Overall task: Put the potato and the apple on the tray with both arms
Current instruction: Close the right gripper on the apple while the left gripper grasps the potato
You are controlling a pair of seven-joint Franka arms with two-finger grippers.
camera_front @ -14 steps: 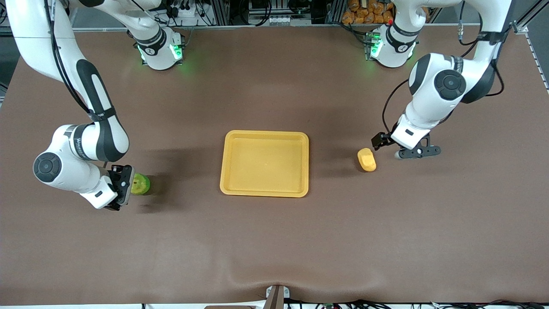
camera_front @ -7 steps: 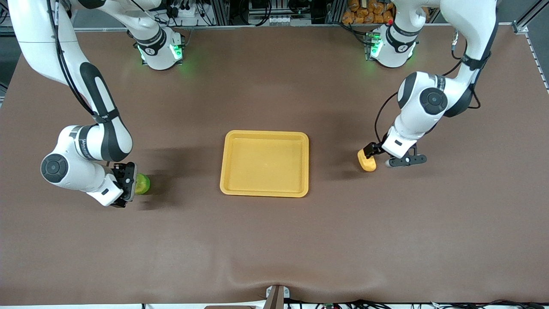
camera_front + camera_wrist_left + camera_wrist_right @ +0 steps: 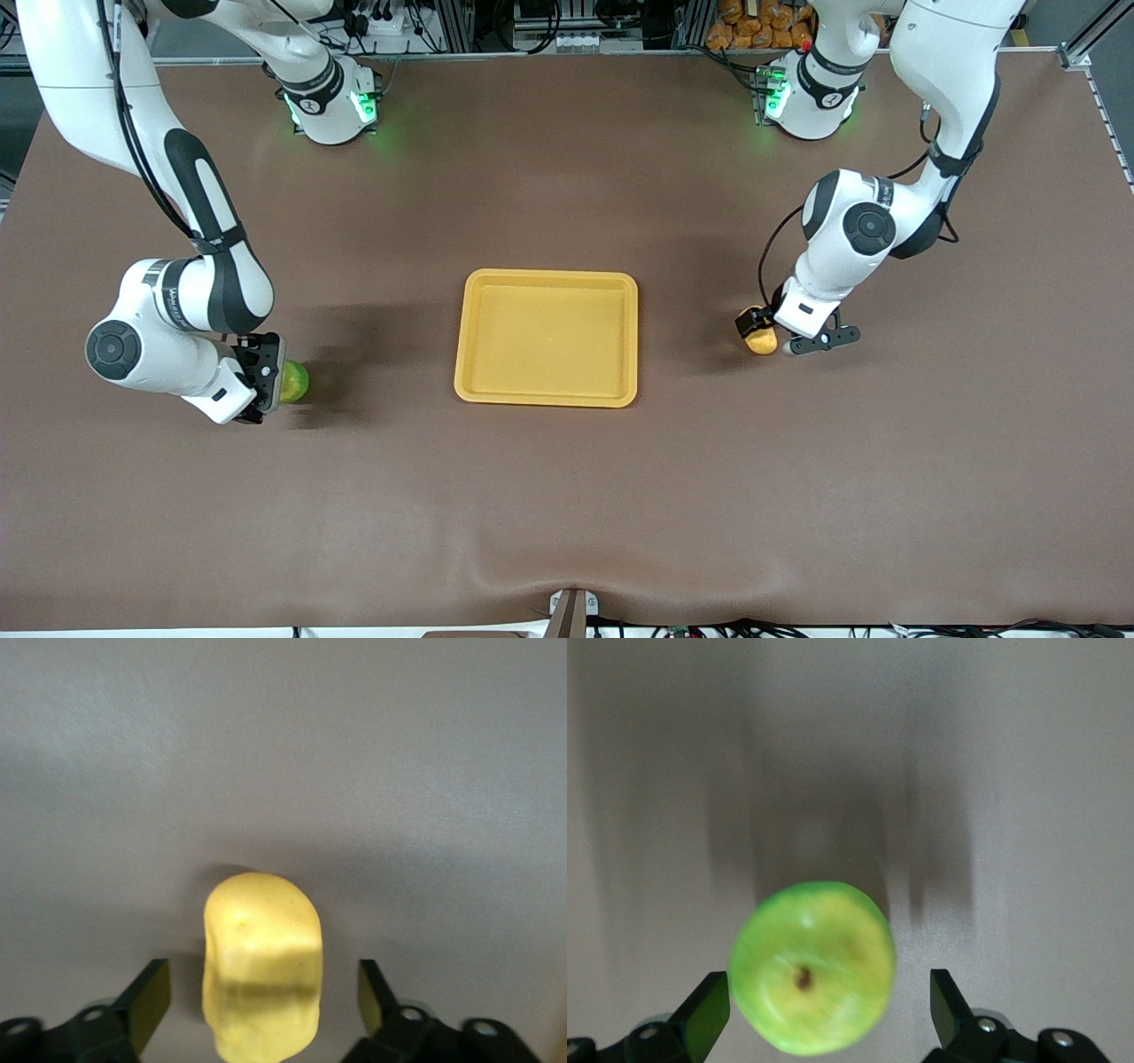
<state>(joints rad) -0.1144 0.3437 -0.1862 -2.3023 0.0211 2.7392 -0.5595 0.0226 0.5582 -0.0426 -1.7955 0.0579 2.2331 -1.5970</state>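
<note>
— Left gripper point(image 3: 758, 335) first: where is it, taking the tray point(image 3: 547, 276) as the mark?
— Toward the left arm's end of the table from the tray, low over the brown table point(image 3: 567, 496). Its fingers point(image 3: 142, 1001) stand wide, one on each side of the potato point(image 3: 761, 340), with a gap showing on both sides in the left wrist view, so nothing is gripped.
— And the potato itself?
— On the table, well apart from the tray's short rim on that end, about level with the tray's middle. Bare table lies between the two.
— Right gripper point(image 3: 275, 381)?
— Toward the right arm's end of the table from the tray, low at the apple point(image 3: 294, 381). In the right wrist view its fingers point(image 3: 707, 1017) are spread wider than the apple point(image 3: 812, 967), which sits between them, nearer one finger, with table showing on either side. No hold that I can see.
— Where is the apple against the tray?
— On the table, well apart from the tray's other short rim, about level with the tray's edge nearest the front camera. Open table lies between them.
— Anything on the tray?
— Its floor shows bare yellow inside the raised rim, and open table runs all round it.
</note>
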